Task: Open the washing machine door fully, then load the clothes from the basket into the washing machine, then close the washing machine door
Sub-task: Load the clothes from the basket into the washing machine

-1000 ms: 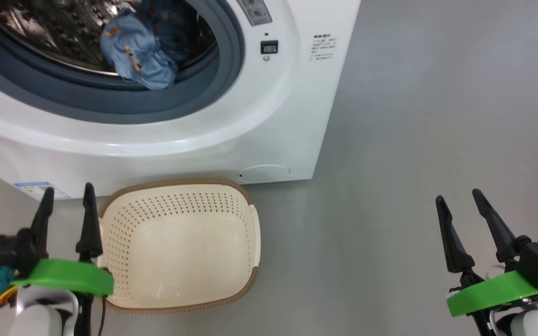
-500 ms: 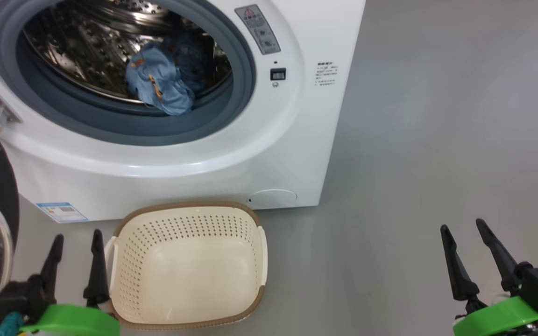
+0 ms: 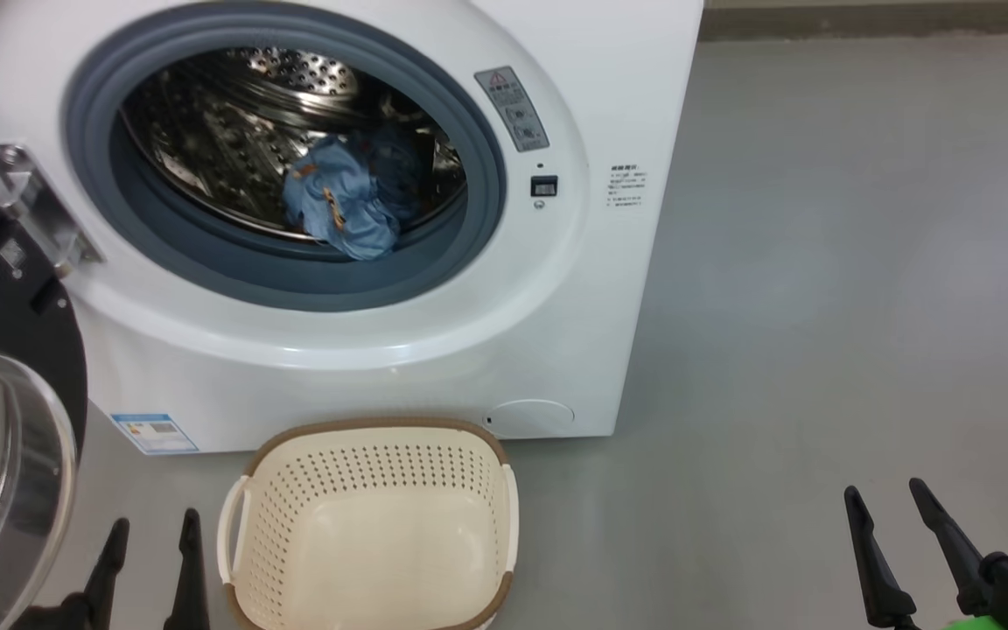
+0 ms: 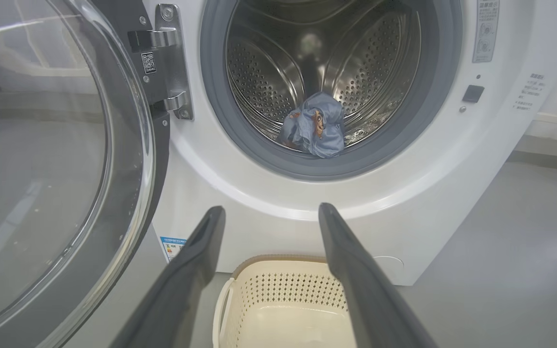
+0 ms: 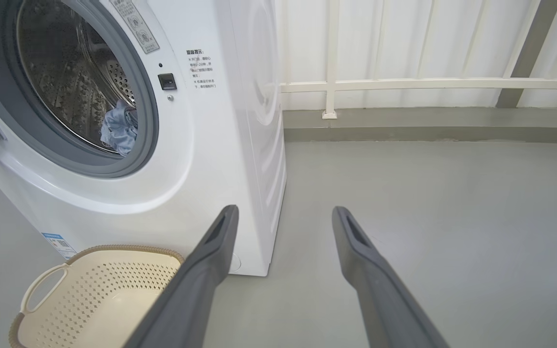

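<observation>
The washing machine [image 3: 364,367] [image 4: 443,169] [image 5: 220,145] stands with its door [image 3: 5,420] [image 4: 56,159] swung wide to the left on a metal hinge [image 3: 36,210]. The light-blue clothes [image 3: 342,206] [image 4: 315,125] [image 5: 119,128] lie bunched at the front of the steel drum. On the floor before the washer sits the cream basket [image 3: 373,534] [image 4: 283,309] [image 5: 95,299] with nothing inside. My left gripper [image 3: 152,525] [image 4: 269,210] is open at the basket's left, near the door. My right gripper [image 3: 887,494] [image 5: 283,210] is open over bare floor at the right.
Grey floor [image 3: 819,306] spreads to the right of the washer. A white railing [image 5: 428,84] and pale wall panels run behind it, above a low kerb. A blue label sticker [image 3: 152,431] sits low on the washer's front.
The head camera has tilted up, so washer, basket and grippers sit lower in view and more of the drum, hinge and door shows. Both grippers stay open; the clothes lie unmoved in the drum.
</observation>
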Controlling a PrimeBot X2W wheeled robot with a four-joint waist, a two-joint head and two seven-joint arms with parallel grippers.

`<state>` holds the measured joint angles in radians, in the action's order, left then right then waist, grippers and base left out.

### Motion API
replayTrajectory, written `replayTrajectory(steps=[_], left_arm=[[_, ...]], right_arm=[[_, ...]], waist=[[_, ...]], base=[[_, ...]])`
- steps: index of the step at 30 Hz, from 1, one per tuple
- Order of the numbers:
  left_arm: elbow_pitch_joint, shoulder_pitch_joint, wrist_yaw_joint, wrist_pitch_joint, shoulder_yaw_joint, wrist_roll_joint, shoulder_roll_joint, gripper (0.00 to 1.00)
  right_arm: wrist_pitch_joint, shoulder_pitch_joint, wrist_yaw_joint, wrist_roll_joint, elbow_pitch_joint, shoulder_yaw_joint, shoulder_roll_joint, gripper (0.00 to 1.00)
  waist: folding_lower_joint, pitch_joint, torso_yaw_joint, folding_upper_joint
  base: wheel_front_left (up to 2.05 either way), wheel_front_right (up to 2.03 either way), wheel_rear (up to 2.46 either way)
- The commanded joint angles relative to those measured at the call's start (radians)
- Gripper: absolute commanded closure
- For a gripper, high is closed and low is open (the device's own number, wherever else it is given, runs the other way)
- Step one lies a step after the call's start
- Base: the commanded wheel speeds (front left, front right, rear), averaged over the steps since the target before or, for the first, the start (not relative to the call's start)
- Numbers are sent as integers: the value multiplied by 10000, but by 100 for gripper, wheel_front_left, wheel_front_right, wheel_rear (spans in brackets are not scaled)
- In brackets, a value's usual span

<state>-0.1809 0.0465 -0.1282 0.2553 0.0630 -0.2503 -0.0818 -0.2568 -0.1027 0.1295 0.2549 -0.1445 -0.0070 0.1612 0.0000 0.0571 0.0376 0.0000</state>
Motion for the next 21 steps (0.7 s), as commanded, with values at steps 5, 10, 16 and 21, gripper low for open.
replayTrajectory(steps=[5,10,16,21], left_arm=[[446,225,-25,65,357,25,-251,0],[542,409,-25,65,384,-9,-279,0],[644,493,-25,65,314,-72,-345,0],[679,539,-25,65,293,-71,-360,0]], right_arm=[[-49,-178,12,78,200,213,150,0],[-49,-259,12,99,223,201,155,0],[-49,-339,12,98,261,197,136,0],[-49,-367,12,95,278,199,130,0]], waist=[[0,-377,132,0],[0,-447,108,0],[0,-437,60,0],[0,-404,17,0]], base=[[0,0,0],[0,0,0],[0,0,0],[0,0,0]])
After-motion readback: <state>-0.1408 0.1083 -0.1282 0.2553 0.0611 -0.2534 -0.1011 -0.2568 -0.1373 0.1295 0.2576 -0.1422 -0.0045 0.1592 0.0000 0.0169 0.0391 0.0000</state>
